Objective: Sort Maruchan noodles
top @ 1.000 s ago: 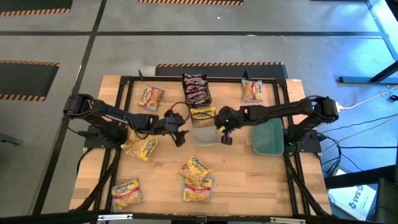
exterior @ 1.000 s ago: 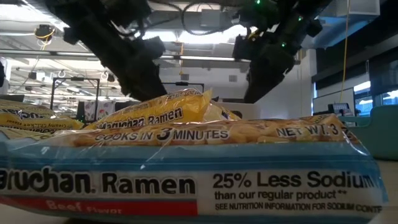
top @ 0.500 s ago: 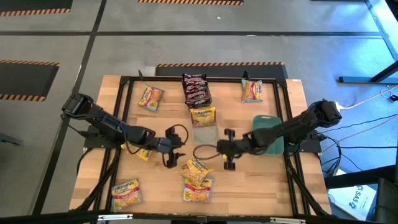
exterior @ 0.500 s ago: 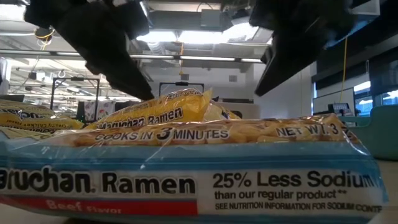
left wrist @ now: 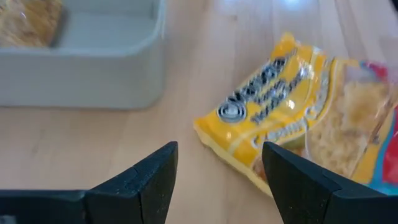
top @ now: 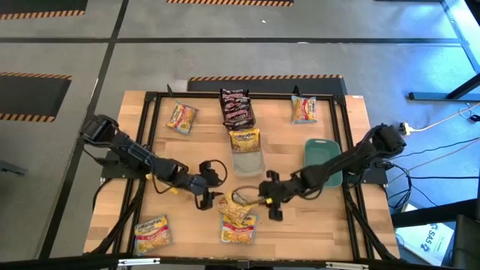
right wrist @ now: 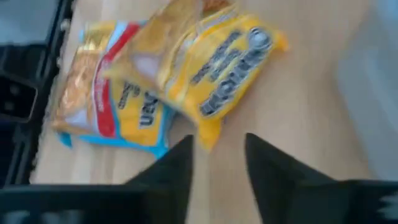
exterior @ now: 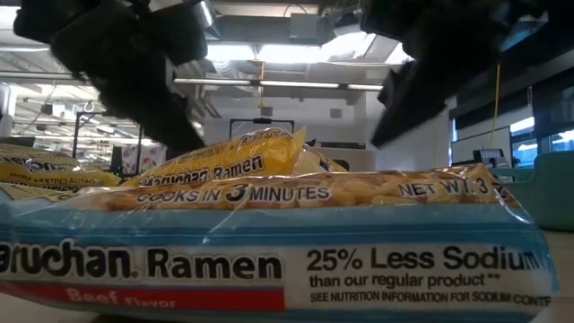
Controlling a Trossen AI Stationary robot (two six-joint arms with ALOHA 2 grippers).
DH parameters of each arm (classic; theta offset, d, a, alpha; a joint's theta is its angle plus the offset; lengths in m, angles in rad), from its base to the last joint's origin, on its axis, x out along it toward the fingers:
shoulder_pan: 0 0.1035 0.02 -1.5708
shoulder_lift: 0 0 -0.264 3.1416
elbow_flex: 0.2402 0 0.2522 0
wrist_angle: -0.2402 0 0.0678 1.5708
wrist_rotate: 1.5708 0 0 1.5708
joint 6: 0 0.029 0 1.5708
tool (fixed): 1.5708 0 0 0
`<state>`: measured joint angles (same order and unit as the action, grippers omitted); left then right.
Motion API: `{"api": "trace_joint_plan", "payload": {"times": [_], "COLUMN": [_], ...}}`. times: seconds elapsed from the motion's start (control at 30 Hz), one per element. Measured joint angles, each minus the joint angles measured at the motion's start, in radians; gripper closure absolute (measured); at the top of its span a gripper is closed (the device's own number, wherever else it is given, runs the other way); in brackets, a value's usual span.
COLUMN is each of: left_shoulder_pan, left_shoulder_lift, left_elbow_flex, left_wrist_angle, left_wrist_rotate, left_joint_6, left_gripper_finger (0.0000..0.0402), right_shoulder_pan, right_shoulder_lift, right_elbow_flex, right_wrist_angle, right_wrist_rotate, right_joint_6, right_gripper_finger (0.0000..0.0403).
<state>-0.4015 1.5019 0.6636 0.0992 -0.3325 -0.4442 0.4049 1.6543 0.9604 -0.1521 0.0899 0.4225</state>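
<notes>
Closing on the crinkly yellow plastic ramen packet (top: 235, 204) near the wooden table's (top: 300, 225) front edge, we keep our right gripper (top: 268, 203) spread and unladen, not yet at its corner; left gripper (top: 206, 193) waits open beside.

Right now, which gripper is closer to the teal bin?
The right gripper. It sits just off the teal bin toward the table's middle, near the stacked packets; the left gripper is farther, beyond those packets.
</notes>
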Motion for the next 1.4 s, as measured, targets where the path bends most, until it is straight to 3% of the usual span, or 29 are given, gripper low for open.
{"api": "trace_joint_plan", "payload": {"times": [0.17, 0.3, 0.5, 0.77, 1.0, 1.4], "left_shoulder_pan": [-0.013, -0.014, -0.067, -0.141, -0.128, -0.072], "left_shoulder_lift": [0.038, 0.037, 0.035, 0.035, 0.05, 0.069], "left_elbow_flex": [-0.001, 0.0, 0.0, 0.0, 0.0, 0.0], "left_wrist_angle": [0.01, 0.015, 0.022, 0.018, 0.009, 0.026], "left_wrist_rotate": [0.003, 0.039, 0.038, -0.072, 0.043, 0.07], "left_joint_6": [-0.019, -0.052, -0.074, -0.217, -0.411, -0.422], "left_gripper_finger": [0.0172, 0.0172, 0.0172, 0.0172, 0.0172, 0.0172], "right_shoulder_pan": [0.034, 0.037, 0.095, 0.18, 0.213, 0.211], "right_shoulder_lift": [0.071, 0.085, 0.085, 0.098, 0.159, 0.265], "right_elbow_flex": [-0.001, -0.001, 0.0, 0.0, 0.0, 0.003], "right_wrist_angle": [0.006, -0.004, -0.014, 0.043, 0.097, 0.287], "right_wrist_rotate": [0.044, -0.016, 0.047, 0.282, 0.321, 0.443], "right_joint_6": [-0.009, 0.042, 0.077, 0.097, 0.088, -0.24], "right_gripper_finger": [0.016, 0.0122, 0.0116, 0.0116, 0.0116, 0.0116]}}
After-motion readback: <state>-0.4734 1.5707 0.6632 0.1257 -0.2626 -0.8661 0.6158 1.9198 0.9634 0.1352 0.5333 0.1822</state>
